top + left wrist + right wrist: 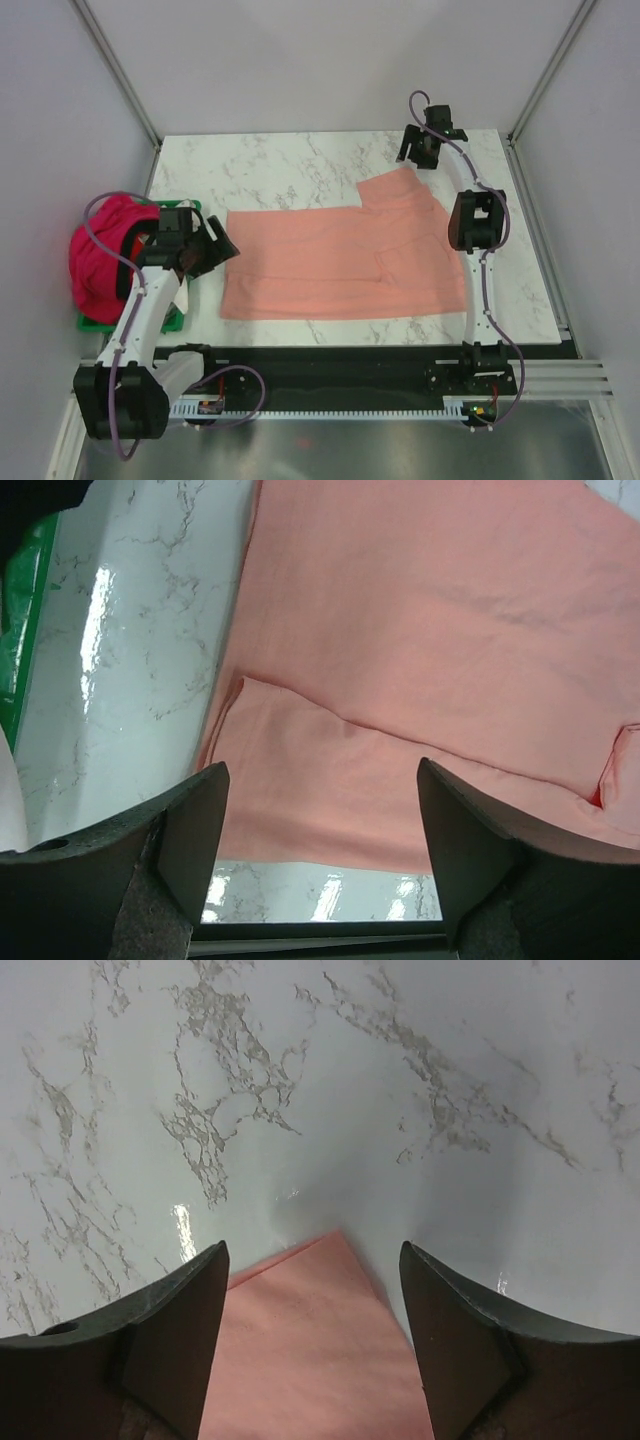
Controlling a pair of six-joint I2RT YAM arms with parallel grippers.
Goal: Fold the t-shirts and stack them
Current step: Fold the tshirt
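The salmon-pink t-shirt [340,262] lies flat across the middle of the marble table, one sleeve pointing to the far right. The magenta-pink t-shirt [98,255] sits bunched in the green crate [175,318] at the left edge. My left gripper [222,245] is open and empty, just left of the salmon shirt's left edge; in the left wrist view the shirt [420,660] fills the frame beyond the fingers [195,830]. My right gripper [419,152] is open and empty above the sleeve's far corner [320,1330].
The table's front edge and a black rail [330,360] run along the near side. Grey walls and metal posts [115,70] enclose the table. Bare marble [280,175] lies behind the shirt.
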